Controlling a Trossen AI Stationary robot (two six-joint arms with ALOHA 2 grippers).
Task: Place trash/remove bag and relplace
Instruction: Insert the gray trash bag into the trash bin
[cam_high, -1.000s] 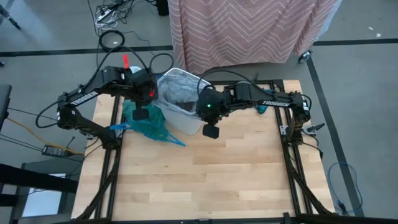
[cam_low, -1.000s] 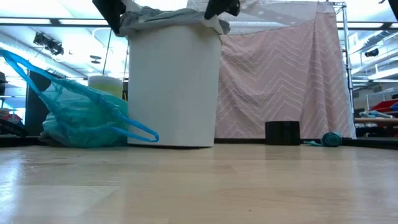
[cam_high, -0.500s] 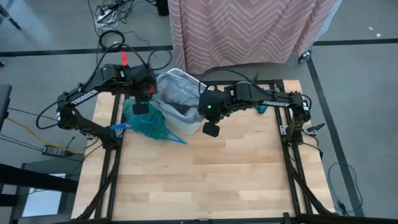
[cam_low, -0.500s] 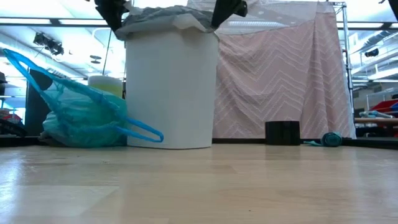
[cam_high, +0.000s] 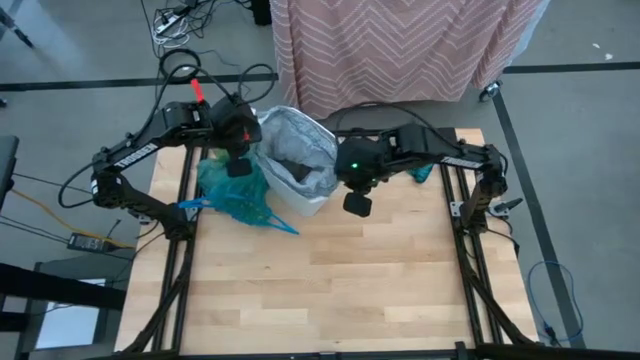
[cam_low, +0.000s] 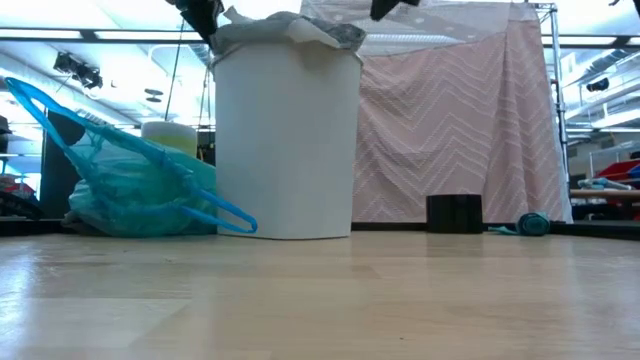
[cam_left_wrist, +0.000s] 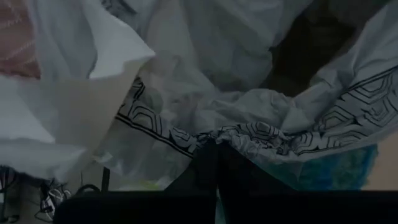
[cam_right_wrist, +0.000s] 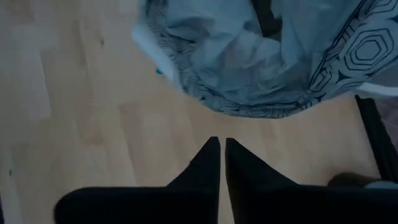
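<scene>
Since the teal bag (cam_high: 235, 195) already lies on the tabletop (cam_high: 330, 280) just left of the white bin (cam_low: 287, 140), the job now looks to be settling the grey liner (cam_high: 297, 150) over the bin's rim. That liner is draped across the top and folded outward, which is probably why both arms hang at rim height on either side. The left gripper (cam_high: 238, 167) sits at the bin's left edge, its jaws closed with the liner's patterned hem against them; whether a fold is pinched I cannot tell. The right gripper (cam_right_wrist: 219, 163) hovers clear over bare wood beside the bin, jaws closed on nothing. No loose trash shows. Pale wooden planks make up the tabletop, on a black frame. Behind hangs a pink zigzag curtain (cam_low: 460, 120); cables trail on the grey floor (cam_high: 80, 40).
</scene>
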